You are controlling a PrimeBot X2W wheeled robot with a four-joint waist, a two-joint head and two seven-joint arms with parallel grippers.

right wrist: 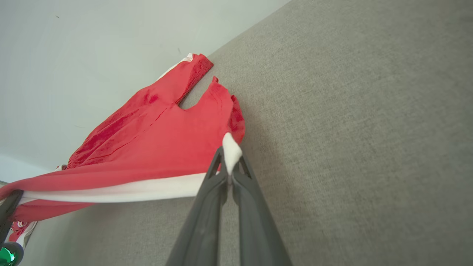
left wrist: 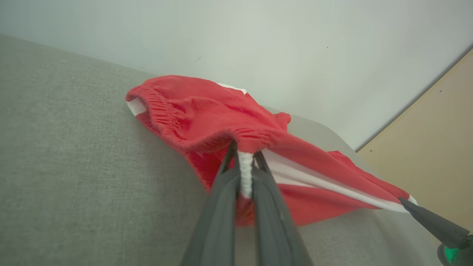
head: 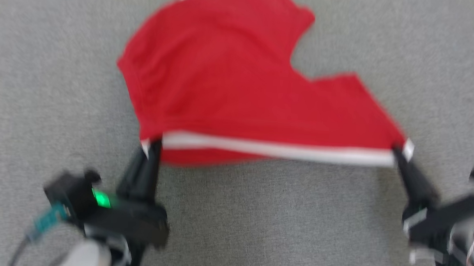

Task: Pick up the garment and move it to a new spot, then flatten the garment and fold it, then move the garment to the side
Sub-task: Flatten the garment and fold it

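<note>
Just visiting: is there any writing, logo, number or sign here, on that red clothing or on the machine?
No readable text anywhere.
The red garment is plain with white bands; no logo or number shows.
A small red-on-white patch at the lower left of the right wrist view may be print: too small to read.
The green light by the left gripper is a glow, not a sign.

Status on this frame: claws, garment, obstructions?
Left claw, right claw both shut on red shorts, opposite corners. Striped edge taut between, rest on grey surface. No obstruction seen.
</note>
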